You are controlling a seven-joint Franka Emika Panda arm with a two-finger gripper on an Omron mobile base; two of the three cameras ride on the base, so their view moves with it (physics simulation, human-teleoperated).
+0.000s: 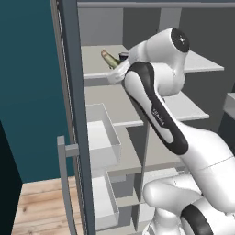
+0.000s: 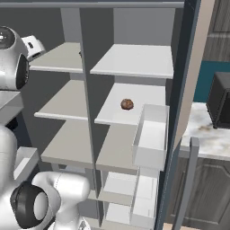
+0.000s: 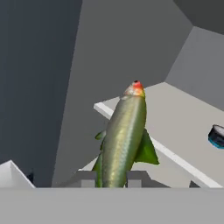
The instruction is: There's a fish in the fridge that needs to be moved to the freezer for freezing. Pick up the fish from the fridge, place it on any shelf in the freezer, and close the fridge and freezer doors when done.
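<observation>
Nearest the hand camera, the gripper (image 3: pixel 110 177) stood narrowed on the tail end of the fish (image 3: pixel 124 135), whose red-tipped head pointed away over the upper shelf (image 3: pixel 183 118). From the left base view the fish (image 1: pixel 109 58) hung just above that same shelf (image 1: pixel 94 59), near its front. A small dark tin (image 3: pixel 216 136) sat on the shelf off to one side of the fish. The hold looked slim and far back on the body, so a quick swing might have let the fish pivot or slip, or knock it on the shelf's edge.
</observation>
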